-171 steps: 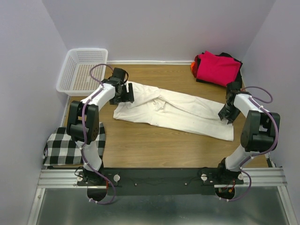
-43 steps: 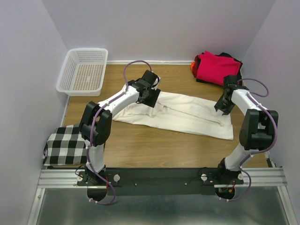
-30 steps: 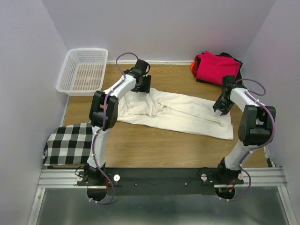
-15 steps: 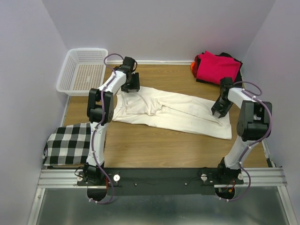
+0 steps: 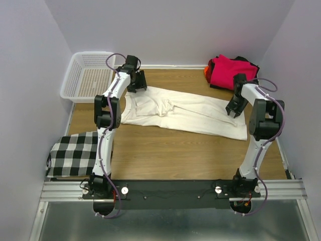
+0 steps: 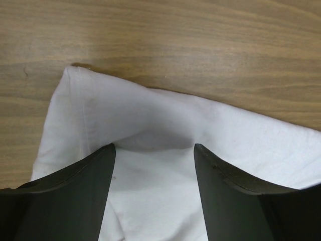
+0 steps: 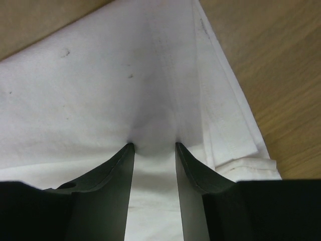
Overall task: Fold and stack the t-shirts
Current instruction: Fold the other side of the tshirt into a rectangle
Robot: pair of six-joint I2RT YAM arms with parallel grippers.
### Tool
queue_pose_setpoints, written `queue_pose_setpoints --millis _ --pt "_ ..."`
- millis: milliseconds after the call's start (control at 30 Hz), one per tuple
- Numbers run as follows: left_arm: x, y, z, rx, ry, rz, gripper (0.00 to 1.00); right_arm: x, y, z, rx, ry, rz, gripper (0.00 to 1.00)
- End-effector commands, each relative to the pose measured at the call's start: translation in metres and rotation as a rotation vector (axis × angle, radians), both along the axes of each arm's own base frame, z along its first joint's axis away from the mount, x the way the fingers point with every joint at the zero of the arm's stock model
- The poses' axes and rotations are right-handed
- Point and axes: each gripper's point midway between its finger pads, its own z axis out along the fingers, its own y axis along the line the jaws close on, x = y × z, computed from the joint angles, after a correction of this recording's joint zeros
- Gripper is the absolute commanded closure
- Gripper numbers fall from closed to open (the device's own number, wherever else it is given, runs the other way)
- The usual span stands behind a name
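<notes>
The cream t-shirt [image 5: 185,113] lies stretched out long across the wooden table, also filling the left wrist view [image 6: 150,120] and the right wrist view [image 7: 100,75]. My left gripper [image 5: 135,88] [image 6: 154,146] stands at its far left end near a corner, jaws wide apart, tips pressed onto the cloth. My right gripper [image 5: 232,109] [image 7: 154,144] rests on the right end near the hem, jaws partly apart, with the fabric pulled taut at its tips. Folded t-shirts are stacked at the back right: magenta-red [image 5: 231,71] on top, with black [image 5: 254,74] and orange [image 5: 206,72] edges showing.
A white mesh basket [image 5: 88,75] stands at the back left. A black-and-white checked cloth [image 5: 75,153] lies at the near left, by the left arm's base. Walls close in on the left, back and right.
My left gripper moved from partway along the shirt back to its far left end, spreading it. The right gripper moved toward the back, and the whole shirt shifted that way.
</notes>
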Motion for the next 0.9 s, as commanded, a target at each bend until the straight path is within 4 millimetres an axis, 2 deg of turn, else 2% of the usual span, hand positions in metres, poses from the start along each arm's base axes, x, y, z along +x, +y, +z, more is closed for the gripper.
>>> queue_pose_setpoints --millis 0,67,133,200,267,400,433,467,533,600,667,700,867 --pt "0.018 0.017 -0.015 -0.084 -0.005 0.065 0.27 0.020 -0.022 -0.021 -0.111 0.047 -0.013 0.53" --pt "0.021 0.012 -0.017 -0.114 -0.011 0.049 0.27 0.037 -0.024 -0.015 -0.115 0.014 -0.006 0.53" --pt "0.025 0.007 -0.014 -0.138 -0.037 0.030 0.27 0.045 -0.027 -0.013 -0.126 0.003 -0.005 0.53" --pt "0.031 0.000 -0.006 -0.167 -0.079 -0.007 0.27 0.058 -0.029 -0.002 -0.140 -0.038 0.000 0.53" --pt "0.033 -0.002 0.010 -0.175 -0.123 -0.028 0.27 0.068 -0.032 0.013 -0.151 -0.078 -0.002 0.53" --pt "0.047 -0.002 0.056 -0.164 -0.264 -0.063 0.27 0.086 -0.034 0.051 -0.170 -0.175 0.005 0.52" --pt "0.047 -0.003 0.072 -0.160 -0.296 -0.075 0.26 0.088 -0.035 0.057 -0.173 -0.187 0.008 0.52" --pt "0.048 -0.002 0.079 -0.147 -0.314 -0.071 0.27 0.089 -0.035 0.068 -0.174 -0.212 0.010 0.52" --pt "0.045 -0.003 0.095 -0.137 -0.344 -0.076 0.27 0.089 -0.035 0.077 -0.177 -0.228 0.017 0.52" --pt "0.039 -0.011 0.100 -0.122 -0.350 -0.095 0.26 0.086 -0.034 0.090 -0.177 -0.252 0.022 0.52" --pt "0.027 -0.023 0.098 -0.110 -0.334 -0.117 0.27 0.080 -0.032 0.089 -0.171 -0.244 0.031 0.52" --pt "0.022 -0.029 0.095 -0.107 -0.323 -0.126 0.27 0.078 -0.032 0.096 -0.169 -0.256 0.036 0.52" --pt "-0.023 -0.059 0.066 -0.103 -0.208 -0.162 0.27 0.061 -0.030 0.094 -0.167 -0.245 0.048 0.52"
